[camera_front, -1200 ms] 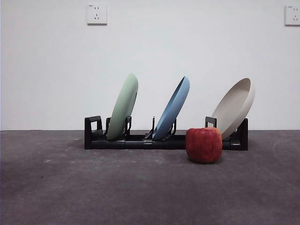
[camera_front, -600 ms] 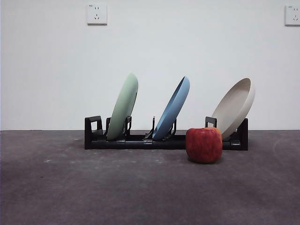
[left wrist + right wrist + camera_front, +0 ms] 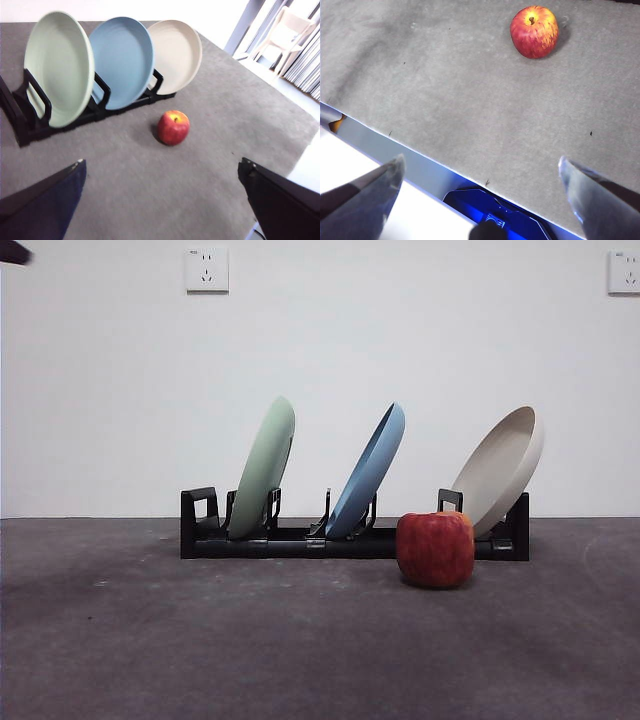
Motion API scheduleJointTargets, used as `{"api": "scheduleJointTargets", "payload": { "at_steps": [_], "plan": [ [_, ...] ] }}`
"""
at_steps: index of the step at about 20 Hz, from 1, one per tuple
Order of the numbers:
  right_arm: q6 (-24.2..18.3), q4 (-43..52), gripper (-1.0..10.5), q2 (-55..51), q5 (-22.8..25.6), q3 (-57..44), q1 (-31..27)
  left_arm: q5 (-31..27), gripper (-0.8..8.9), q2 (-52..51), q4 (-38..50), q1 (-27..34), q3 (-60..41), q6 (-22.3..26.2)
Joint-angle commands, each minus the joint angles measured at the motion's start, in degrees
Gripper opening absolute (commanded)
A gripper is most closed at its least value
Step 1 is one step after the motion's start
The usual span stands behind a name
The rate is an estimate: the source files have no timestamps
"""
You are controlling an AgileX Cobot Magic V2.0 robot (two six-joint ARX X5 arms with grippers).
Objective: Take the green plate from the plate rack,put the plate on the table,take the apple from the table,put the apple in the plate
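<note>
From the low front view the green plate shows only as a thin tilted sliver, leaning to the right in the plate rack. The left wrist view looks down on it instead and shows its whole round face: pale sage, matte, shallow, with a low raised rim. That same view takes in a chair and pale curtains off past the tabletop's far corner, which the front view misses; the front view alone has the white wall with two sockets.

The rack is long, low and black, and holds three plates on edge: the green one at one end, a blue plate in the middle, a beige plate at the other end. All lean the same way.

The apple, red with yellow streaks, sits on the grey tabletop just in front of the rack, near the beige plate. The right wrist view shows it from above, stem up, well away from the tabletop's edge.

The left end effector hangs above the tabletop with its jaws wide apart, empty. The right end effector is likewise spread wide and empty, over the tabletop's edge. A dark tip shows at the front view's top corner.
</note>
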Motion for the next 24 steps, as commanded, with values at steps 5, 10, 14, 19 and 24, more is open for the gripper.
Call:
{"api": "scheduleJointTargets", "payload": {
  "at_steps": [5, 10, 14, 19, 24],
  "plan": [
    [0.2, 0.2, 7.6, 0.2, 0.0, 0.2, 0.2, -8.9, 5.97, 21.9, 9.5, -8.7, 13.5, -0.6],
    [0.4, 0.1, 7.6, 0.2, 0.0, 0.2, 0.2, -12.5, 5.97, 40.3, 12.5, -12.1, 26.8, -0.5],
    [0.7, 0.1, 7.5, 0.4, 0.0, 0.2, 0.2, -13.7, 5.96, 52.7, 12.6, -13.6, 35.8, -0.5],
    [0.8, 0.1, 7.5, 0.6, 0.0, 0.2, 0.2, -17.2, 5.96, 62.4, 14.6, -14.5, 40.9, -0.4],
    [0.8, 0.1, 7.5, 0.6, 0.0, 0.2, 0.2, -18.3, 5.61, 66.2, 15.4, -15.6, 40.9, -0.2]
  ]
}}
